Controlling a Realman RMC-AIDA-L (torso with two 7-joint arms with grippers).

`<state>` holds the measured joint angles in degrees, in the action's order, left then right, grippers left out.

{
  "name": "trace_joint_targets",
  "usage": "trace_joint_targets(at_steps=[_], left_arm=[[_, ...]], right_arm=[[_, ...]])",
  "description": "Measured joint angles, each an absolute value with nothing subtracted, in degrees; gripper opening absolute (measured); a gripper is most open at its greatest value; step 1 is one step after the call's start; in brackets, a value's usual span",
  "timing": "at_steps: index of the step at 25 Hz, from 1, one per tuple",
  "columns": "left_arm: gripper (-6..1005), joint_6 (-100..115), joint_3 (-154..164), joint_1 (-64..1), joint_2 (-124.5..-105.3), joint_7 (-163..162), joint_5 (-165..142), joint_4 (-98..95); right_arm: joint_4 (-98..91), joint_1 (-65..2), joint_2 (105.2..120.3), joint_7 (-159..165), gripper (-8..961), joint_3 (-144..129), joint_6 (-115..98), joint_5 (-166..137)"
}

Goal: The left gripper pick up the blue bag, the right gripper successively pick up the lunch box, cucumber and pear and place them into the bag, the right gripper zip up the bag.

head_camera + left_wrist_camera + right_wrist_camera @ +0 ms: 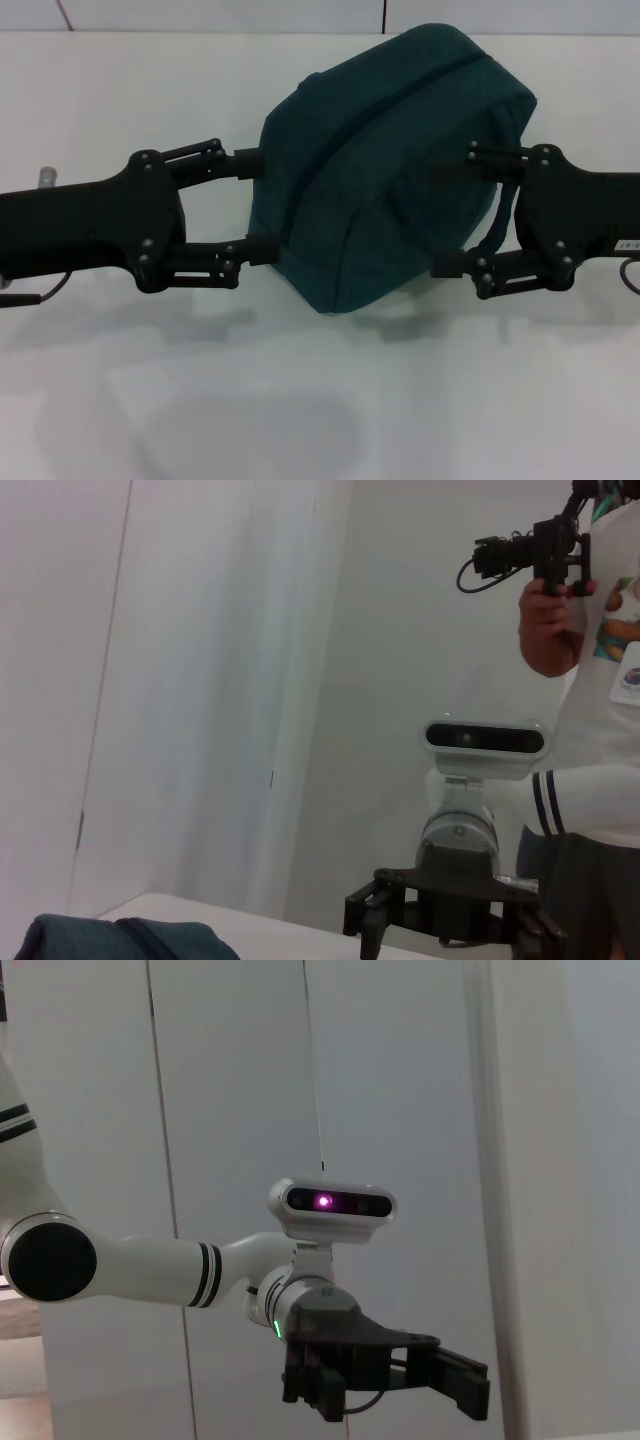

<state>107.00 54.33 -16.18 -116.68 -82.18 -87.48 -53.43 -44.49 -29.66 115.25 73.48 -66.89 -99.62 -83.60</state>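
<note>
Left gripper (252, 205) at 9 o'clock, fingers spread, tips above the blue bag's edge. Bag sits table-centre, apparently zipped. Right gripper (455, 210) at 3 o'clock, also spread wide. Judged: closing stage; next, both arms withdraw clear.

Head camera looks steeply down, close; each wrist camera faces across at the opposite arm.

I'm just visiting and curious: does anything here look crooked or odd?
Yes. The blue bag sits skewed on the white table, its zipper seam running diagonally. The left end effector and the right end effector flank it, fingers spread. No lunch box, cucumber or pear shows.
</note>
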Motion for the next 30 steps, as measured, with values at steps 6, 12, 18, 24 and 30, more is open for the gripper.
trace_joint_targets(at_steps=[6, 12, 18, 24, 30], left_arm=[[886, 107.5, 54.5, -16.1, -116.73, -82.2, -87.5, -53.5], [886, 108.0, 54.6, -16.1, -116.82, -82.3, -87.5, -53.5], [886, 108.0, 54.6, -16.0, -116.91, -82.5, -87.5, -53.5], [886, 108.8, 54.3, -15.9, -117.42, -82.2, -87.4, -53.4], [886, 108.8, 54.5, -15.8, -117.55, -82.2, -87.3, -53.4]], right_arm=[[-44.1, -29.7, 115.24, 73.6, 885, -66.9, -99.6, -83.6], [-43.9, -29.6, 115.22, 73.6, 885, -66.9, -99.5, -83.5], [-43.8, -29.3, 115.22, 73.6, 885, -66.9, -99.5, -83.4], [-43.8, -29.3, 115.22, 73.6, 885, -66.9, -99.9, -83.3], [-43.8, -29.1, 115.22, 73.6, 885, -66.9, -100.2, -83.2]])
